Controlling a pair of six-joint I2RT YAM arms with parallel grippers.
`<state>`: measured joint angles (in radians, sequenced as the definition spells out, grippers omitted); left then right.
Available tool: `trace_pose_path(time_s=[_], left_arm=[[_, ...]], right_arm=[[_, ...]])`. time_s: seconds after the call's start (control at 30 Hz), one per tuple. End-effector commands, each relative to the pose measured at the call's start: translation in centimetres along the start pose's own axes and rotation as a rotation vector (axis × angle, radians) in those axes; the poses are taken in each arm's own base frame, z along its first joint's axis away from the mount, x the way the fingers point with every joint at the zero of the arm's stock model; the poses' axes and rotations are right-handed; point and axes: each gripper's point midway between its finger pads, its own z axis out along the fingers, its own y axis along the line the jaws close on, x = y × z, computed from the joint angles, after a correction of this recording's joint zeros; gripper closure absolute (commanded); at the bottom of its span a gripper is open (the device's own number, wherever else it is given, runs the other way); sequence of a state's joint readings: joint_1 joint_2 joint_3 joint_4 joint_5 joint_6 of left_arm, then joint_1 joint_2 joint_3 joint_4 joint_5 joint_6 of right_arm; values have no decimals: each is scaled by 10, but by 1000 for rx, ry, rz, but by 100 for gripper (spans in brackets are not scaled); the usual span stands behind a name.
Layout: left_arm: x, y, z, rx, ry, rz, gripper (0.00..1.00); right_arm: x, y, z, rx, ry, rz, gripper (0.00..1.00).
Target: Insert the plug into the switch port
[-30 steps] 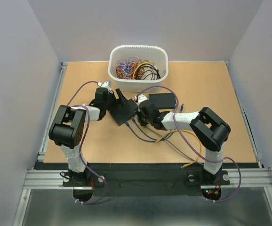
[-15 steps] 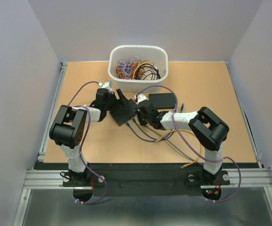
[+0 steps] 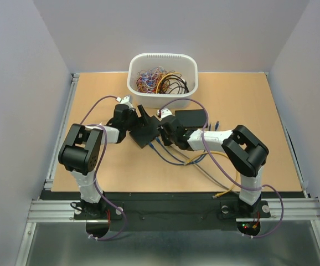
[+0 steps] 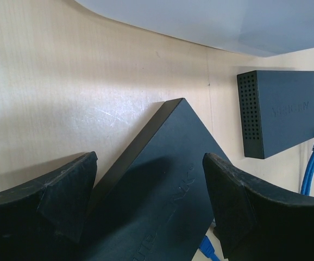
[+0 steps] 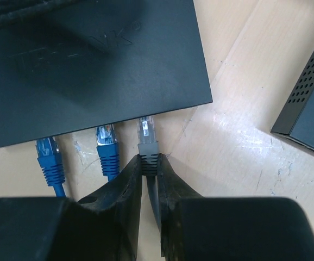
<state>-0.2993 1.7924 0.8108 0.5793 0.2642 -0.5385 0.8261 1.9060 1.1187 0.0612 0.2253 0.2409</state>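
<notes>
Biggest first: the tan wooden table point(image 3: 93, 166), with a white plastic bin point(image 3: 187, 88) of tangled wires at the far side.

Two flat matte black rectangular network switch boxes lie mid-table. The nearer switch point(image 3: 146, 134) sits askew between my two arms. The second switch point(image 3: 190, 117) lies just beyond it to the right, and they don't touch.

My left claw point(image 4: 150, 160) is spread wide, with a corner of the nearer switch poking out between its black fingers point(image 4: 54, 190). The box fills the whole gap, but I honestly can't tell if I'm pressing on it or just straddling it.

My right claw point(image 5: 149, 163) is nearly closed, pinching the ribbed back end of a grey-booted connector with a clear tip point(image 5: 148, 136). That connector points straight at the switch's edge — the tip is just short of it or barely under the lip, I can't say which.

Two blue-booted plugs point(image 5: 48, 155) sit in that same edge just to the left. The switch port itself is hidden under the top edge in my right wrist view.

The thin yellow cable point(image 3: 220, 194) lies on the table under my right arm. One end rests by the near edge — well away from both boxes and too small to make out its plug.
</notes>
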Motion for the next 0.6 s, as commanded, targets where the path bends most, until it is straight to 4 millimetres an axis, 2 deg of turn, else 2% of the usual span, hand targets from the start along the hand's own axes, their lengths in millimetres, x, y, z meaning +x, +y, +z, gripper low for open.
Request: trace_pose_path(time_s=[0.0,0.1,0.4,0.57], left_arm=[[17,-10,-1,25,41,6,11],[21,-13,0,26,50,10,11],[20,-15,-2,37,48,55,11],[24,-20,0,53,65,88,15]], right_arm=[[-41,17,1,-49,-102,55,100],[-45,20,2,-60,-107,61,100],[-40,18,4,-49,-98,26,100],[-49,15,-2,-51,-120,-38,99]])
